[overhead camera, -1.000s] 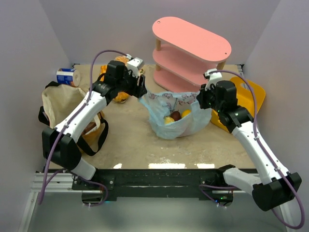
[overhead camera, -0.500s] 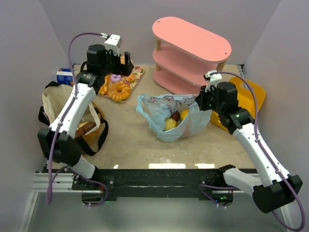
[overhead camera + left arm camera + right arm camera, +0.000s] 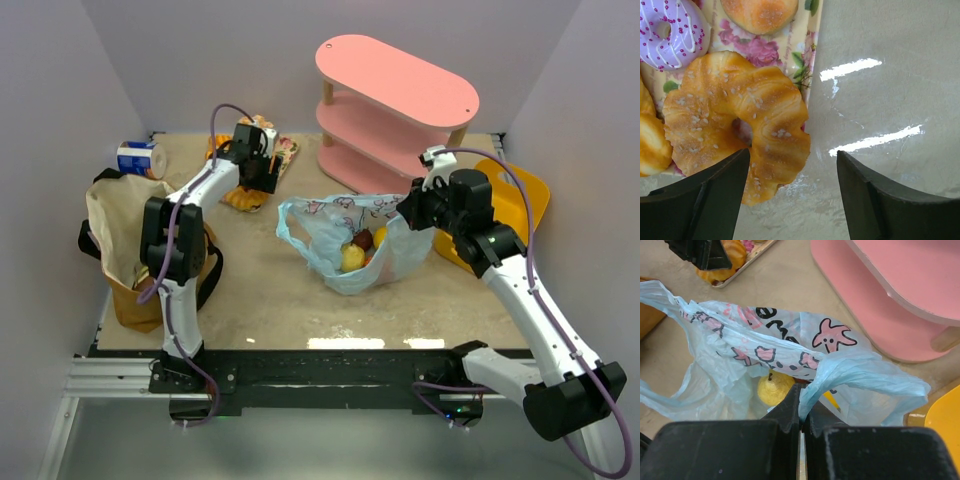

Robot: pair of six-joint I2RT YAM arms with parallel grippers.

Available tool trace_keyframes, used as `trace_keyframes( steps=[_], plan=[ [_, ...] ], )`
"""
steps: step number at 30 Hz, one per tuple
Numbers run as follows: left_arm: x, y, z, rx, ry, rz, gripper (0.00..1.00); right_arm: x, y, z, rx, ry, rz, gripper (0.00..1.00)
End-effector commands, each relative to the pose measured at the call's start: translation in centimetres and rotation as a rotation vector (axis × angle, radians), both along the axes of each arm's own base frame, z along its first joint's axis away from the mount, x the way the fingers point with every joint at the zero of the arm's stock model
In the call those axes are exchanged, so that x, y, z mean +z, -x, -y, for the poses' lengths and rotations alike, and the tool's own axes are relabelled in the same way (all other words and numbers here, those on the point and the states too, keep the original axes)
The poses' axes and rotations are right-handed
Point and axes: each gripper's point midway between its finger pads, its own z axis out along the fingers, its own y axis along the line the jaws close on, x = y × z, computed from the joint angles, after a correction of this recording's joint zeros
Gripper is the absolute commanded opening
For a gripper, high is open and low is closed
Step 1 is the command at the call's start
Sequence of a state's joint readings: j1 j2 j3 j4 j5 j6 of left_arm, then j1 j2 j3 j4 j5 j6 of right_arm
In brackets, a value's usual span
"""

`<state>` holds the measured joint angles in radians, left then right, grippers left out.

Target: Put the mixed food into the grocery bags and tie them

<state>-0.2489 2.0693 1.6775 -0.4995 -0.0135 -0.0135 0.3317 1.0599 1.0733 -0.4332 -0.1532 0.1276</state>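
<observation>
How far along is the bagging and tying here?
Done: fruits lie in the blue bag. In hand: right gripper pinches that bag's rim; left gripper hangs open over the ring pastry on the tray. Left: the bag is untied, and the tote stands open.

purple doughnut (image 3: 686, 31) cropped by edge, bag (image 3: 740, 347) half-hiding fruit (image 3: 773, 389)

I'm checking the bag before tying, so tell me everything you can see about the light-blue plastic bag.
The light-blue bag is thin, translucent, crinkled plastic with pink cartoon prints and black lettering. It sits on the table, mouth open upward, small fruits inside. The right gripper is shut on its right rim; its left handle lies loose.
</observation>
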Motion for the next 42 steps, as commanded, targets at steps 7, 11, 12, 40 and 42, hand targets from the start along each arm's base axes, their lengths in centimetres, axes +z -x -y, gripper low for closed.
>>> trace_keyframes(
  steps=[7, 11, 12, 40, 42],
  plan=[
    [-1.4, -3.0, 0.2, -0.023, -0.036, 0.051, 0.71, 2.2, 0.6, -0.9, 0.038, -0.071, 0.047, 0.0],
    [-2.9, -3.2, -0.1, -0.012, -0.057, 0.024, 0.69, 2.6, 1.2, -0.8, 0.039, -0.076, 0.046, 0.0],
    [-3.3, -3.1, 0.0, -0.013, -0.057, 0.018, 0.67, 2.6, 1.2, -0.7, 0.035, -0.075, 0.048, 0.0],
    [27.8, 17.5, 11.1, -0.606, 0.284, 0.61, 0.05, 1.2, 3.0, 2.3, -0.081, -0.013, 0.042, 0.0],
    [29.5, 22.7, 14.4, -0.838, 0.412, 0.605, 0.05, 1.3, 3.2, 2.5, -0.084, -0.013, 0.045, 0.0]
  ],
)
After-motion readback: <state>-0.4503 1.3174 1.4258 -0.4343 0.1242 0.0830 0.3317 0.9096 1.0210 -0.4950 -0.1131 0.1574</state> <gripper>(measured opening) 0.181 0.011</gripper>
